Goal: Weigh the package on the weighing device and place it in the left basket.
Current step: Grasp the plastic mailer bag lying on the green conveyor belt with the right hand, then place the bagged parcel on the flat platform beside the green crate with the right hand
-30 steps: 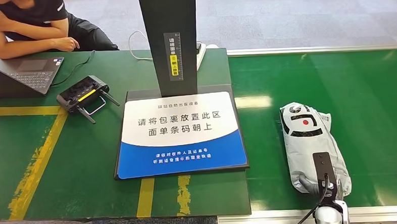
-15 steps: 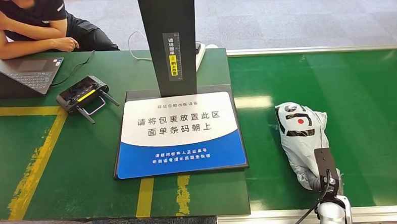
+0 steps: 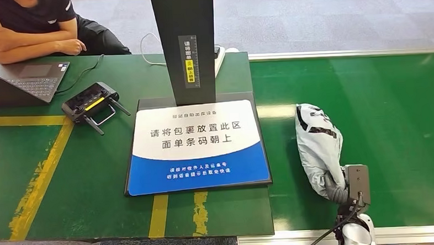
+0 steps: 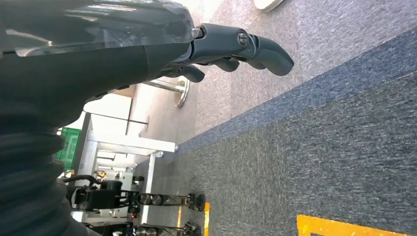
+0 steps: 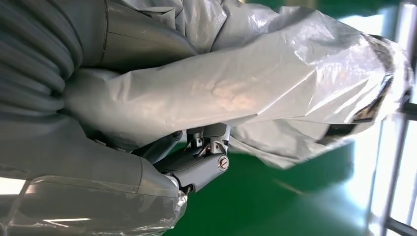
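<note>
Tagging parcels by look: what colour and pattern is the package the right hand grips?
Grey plastic package with black markings at its far end; clearest in head view, right hand gripping its near end.

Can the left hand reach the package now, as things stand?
Probably not. The left hand hangs over carpet floor, holding nothing, while the package is above the green belt at the robot's right side, gripped by the right hand.

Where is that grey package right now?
In the head view, the grey package is just above the green belt, right of the blue-and-white weighing pad, its near end gripped by the right hand.
</note>
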### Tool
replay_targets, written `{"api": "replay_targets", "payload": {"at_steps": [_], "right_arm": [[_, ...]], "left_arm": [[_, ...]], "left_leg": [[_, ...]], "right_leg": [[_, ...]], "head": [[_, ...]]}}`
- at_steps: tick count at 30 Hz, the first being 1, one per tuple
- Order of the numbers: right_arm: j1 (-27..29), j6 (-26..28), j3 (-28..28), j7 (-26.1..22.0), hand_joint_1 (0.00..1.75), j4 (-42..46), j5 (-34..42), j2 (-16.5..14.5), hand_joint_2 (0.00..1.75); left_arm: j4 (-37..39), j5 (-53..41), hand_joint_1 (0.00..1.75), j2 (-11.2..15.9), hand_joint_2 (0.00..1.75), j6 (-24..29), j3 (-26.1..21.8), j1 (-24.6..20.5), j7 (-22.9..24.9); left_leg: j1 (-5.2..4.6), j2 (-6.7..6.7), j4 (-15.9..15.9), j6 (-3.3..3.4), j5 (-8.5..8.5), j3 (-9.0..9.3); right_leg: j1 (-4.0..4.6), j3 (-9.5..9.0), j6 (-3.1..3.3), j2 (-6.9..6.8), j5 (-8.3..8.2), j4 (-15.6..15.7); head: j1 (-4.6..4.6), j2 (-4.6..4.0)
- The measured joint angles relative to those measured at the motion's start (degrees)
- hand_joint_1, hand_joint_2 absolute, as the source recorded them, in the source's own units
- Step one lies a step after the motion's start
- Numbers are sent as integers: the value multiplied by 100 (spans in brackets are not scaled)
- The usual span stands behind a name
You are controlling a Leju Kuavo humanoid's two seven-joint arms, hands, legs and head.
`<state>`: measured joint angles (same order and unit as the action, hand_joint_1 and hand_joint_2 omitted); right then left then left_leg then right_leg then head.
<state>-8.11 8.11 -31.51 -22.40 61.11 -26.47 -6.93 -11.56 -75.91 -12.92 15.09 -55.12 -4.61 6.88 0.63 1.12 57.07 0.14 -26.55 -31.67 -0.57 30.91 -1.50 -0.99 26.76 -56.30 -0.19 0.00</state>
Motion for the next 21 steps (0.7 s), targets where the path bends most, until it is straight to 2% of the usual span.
{"api": "replay_targets", "payload": {"at_steps": [4, 7, 13, 21], "right_arm": [[114, 298, -8, -898, 175, 586, 933, -181, 175], [186, 728, -12, -1297, 175, 1248, 1507, -353, 175], [369, 1572, 14, -1712, 175, 2570, 1865, -674, 175], [516, 1766, 108, -1738, 175, 3369, 1864, -768, 175]], "left_arm": [[0, -31, 0, 0, 175, -5, -1, 0, 10], [0, -53, 0, 0, 175, -5, -1, 0, 29], [0, -116, 0, 0, 175, -9, -1, -3, 63], [0, -126, 0, 0, 175, -12, -1, -5, 66]], "left_leg": [[-2, -2, 0, 0, 0, -10], [-3, -5, 0, 0, 0, -14], [-3, -4, 0, 0, -1, -17], [-3, -3, -1, 0, 0, -15]], "right_leg": [[-2, 9, -2, -1, 1, 0], [-3, 14, -4, -3, 3, 0], [-2, 16, -3, -2, 4, 0], [-3, 15, -3, -1, 3, 0]], "head": [[-1, 0], [-1, 0], [-1, 0], [0, 0]]}}
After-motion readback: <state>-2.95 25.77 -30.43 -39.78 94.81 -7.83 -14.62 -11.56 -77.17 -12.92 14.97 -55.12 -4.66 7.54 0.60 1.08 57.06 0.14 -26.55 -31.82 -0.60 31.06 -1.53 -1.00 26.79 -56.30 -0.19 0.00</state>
